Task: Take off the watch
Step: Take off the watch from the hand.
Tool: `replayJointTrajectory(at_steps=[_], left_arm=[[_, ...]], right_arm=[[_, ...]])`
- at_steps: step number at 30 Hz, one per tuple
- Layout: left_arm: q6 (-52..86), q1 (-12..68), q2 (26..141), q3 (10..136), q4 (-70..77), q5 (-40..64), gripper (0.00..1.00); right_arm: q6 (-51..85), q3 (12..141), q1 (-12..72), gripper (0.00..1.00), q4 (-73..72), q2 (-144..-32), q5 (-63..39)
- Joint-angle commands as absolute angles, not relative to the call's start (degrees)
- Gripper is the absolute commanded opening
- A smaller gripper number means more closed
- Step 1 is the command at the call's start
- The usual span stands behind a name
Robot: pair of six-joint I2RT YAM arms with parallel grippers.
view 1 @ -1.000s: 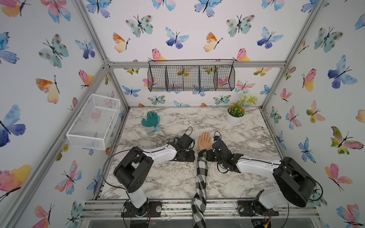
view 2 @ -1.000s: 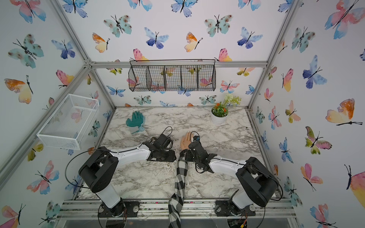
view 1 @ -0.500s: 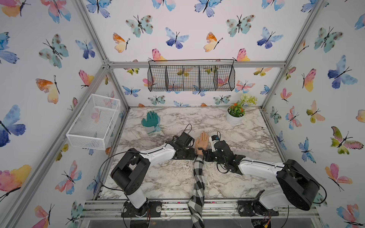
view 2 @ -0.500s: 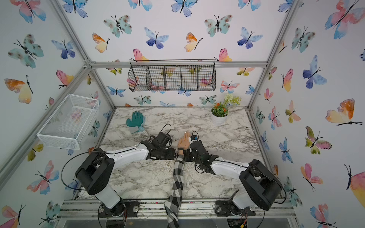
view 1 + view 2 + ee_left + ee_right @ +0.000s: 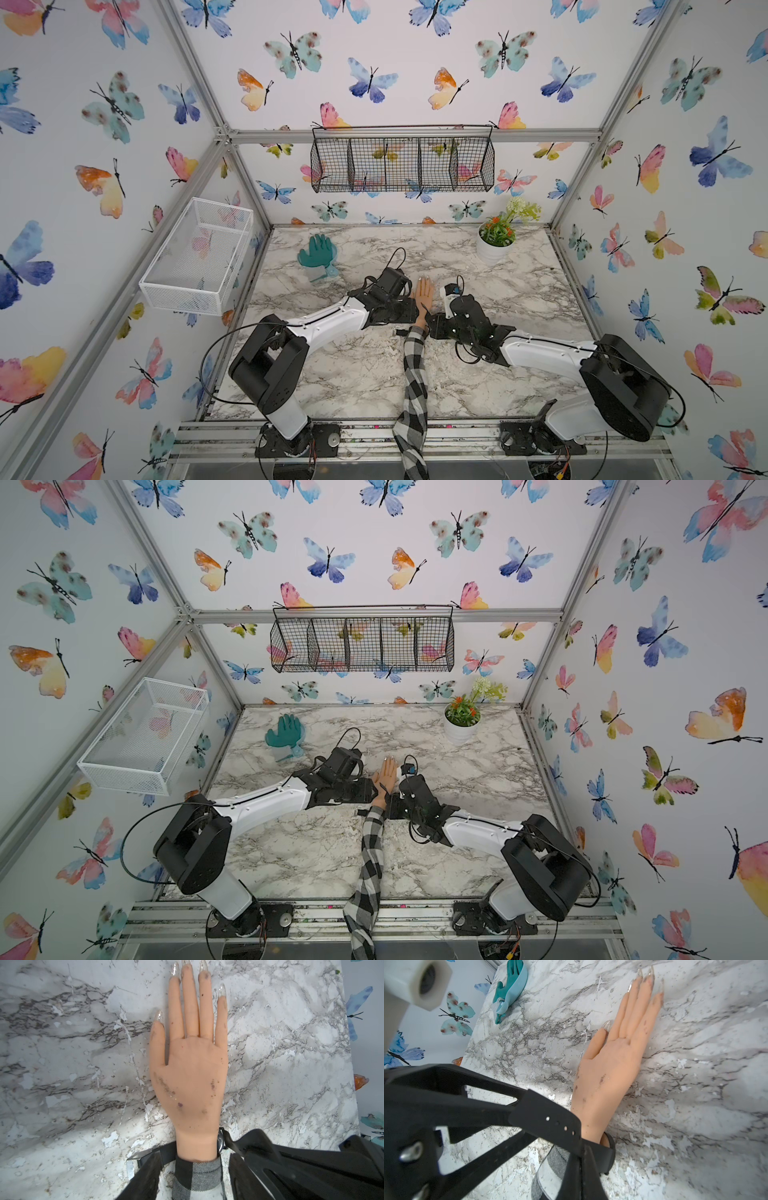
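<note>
Black watch (image 5: 220,1144) rides mannequin's sleeved wrist (image 5: 197,1148), mid table (image 5: 72,1064), case on right flank. R tool (image 5: 519,1114) clenched on holed strap end, strap crosswise to arm; L tool (image 5: 409,312) part open over wrist frm left.

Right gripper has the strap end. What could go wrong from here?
1. The right gripper pinches only the free strap end of the watch; it may slip out under a pull.
2. The strap loops under the wrist of the mannequin hand, so pulling may drag it with the left gripper not holding the sleeve.
</note>
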State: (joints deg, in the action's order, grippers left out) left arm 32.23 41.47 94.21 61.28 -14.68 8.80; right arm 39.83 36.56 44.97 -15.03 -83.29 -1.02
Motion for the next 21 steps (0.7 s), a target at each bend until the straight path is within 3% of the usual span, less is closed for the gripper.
replayJointTrajectory(at_steps=[1, 14, 21], left_arm=[[32.3, 41.5, 92.1, 61.2, -15.4, 7.6, 0.56], [32.9, 41.1, 90.2, 59.4, -15.5, 6.9, 0.56], [33.0, 41.1, 89.9, 59.4, -15.5, 6.7, 0.56]], right_arm=[[40.1, 38.9, 44.6, 0.03, -13.9, -80.8, 0.5], [38.9, 43.1, 44.2, 0.03, -4.9, -72.1, 13.3], [36.3, 43.5, 38.4, 0.03, -1.9, -70.8, 14.0]])
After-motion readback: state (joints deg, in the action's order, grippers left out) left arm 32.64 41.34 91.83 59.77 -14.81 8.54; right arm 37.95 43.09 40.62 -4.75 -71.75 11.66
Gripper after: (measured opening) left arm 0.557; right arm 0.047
